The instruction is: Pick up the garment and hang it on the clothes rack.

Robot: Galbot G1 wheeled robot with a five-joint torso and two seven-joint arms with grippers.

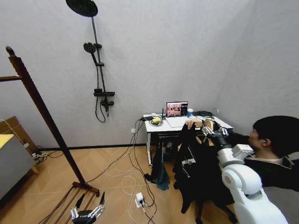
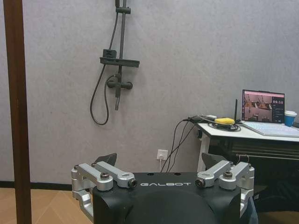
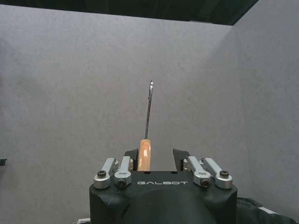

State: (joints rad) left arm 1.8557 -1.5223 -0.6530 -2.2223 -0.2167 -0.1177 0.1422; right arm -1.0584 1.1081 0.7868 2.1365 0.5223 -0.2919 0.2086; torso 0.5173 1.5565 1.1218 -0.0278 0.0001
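Right hand half open, straddling hanger, left hand open.

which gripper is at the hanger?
The right gripper, fingers either side of the wooden hanger neck. The left gripper is held level, well off the floor, open and empty.

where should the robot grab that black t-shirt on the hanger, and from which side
By the wooden hanger's neck, just under its metal hook, not the limp garment. Come from the robot's side, nearly level, hook pointing up and left free. The right tool sits there now, fingers either side of the neck.
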